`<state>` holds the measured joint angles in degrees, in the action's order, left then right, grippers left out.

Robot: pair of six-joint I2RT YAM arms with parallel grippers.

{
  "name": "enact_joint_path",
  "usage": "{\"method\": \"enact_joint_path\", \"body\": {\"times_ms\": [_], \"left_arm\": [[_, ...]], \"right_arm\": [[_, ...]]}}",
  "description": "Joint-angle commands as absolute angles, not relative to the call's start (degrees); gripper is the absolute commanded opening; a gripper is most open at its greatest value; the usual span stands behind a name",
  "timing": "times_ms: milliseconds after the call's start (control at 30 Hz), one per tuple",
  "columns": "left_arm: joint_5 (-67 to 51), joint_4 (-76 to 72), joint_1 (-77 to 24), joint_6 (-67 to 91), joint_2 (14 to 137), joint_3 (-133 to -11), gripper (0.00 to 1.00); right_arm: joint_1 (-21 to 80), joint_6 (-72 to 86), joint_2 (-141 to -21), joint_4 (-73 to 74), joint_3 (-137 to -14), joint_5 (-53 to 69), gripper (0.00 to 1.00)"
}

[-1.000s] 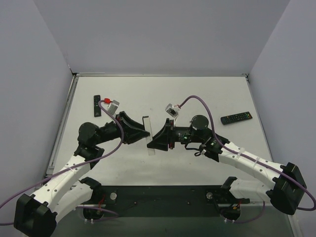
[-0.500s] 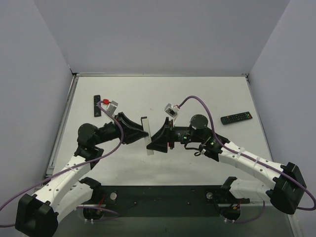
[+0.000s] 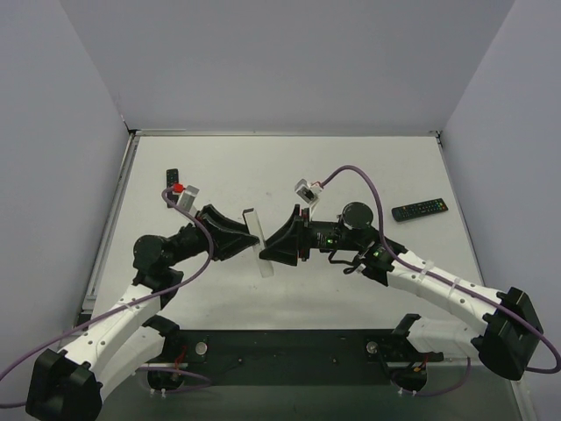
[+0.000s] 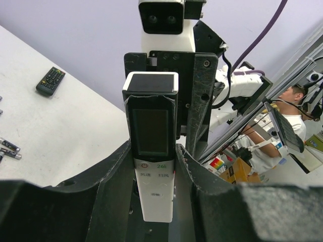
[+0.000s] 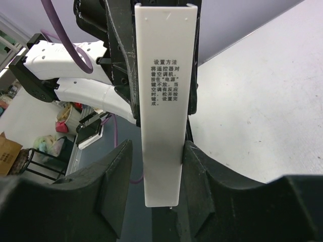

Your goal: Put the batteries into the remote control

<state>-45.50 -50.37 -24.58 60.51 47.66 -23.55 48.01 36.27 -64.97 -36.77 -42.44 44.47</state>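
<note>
Remote control [image 4: 150, 126] stands pinched inside left gripper [image 4: 154, 156], right gripper [image 5: 157, 151] still closing around it; hold it steady, slide its back straight.

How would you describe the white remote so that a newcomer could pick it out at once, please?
Look to the middle of the white table, where the left gripper and right gripper meet. The white remote is held on end there, gripped between the left jaws, with the right jaws still closing around it. The black remotes near the left and right edges are dark, lie flat and are untouched.
</note>
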Motion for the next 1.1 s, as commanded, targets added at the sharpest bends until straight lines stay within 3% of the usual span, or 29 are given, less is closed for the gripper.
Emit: {"method": "enact_joint_path", "body": {"times_ms": [0,367,700,1067], "left_arm": [[-43.68,-56.60,-24.26,62.66,46.76,-23.03,0.00],[-36.66,-58.27,-23.73,61.61,46.85,-22.77,0.00],[-26.55,-56.60,-21.62,55.37,47.81,-23.20,0.00],[-22.59,-62.05,-19.25,59.85,48.16,-22.68,0.00]], "right_arm": [[47.72,37.44,-65.30,-45.44,-44.03,47.11,0.38],[47.81,36.04,-64.95,-42.72,-42.28,48.69,0.23],[47.81,32.09,-62.76,-35.77,-39.11,48.60,0.22],[47.90,30.85,-63.46,-34.89,-37.27,52.81,0.22]]}}
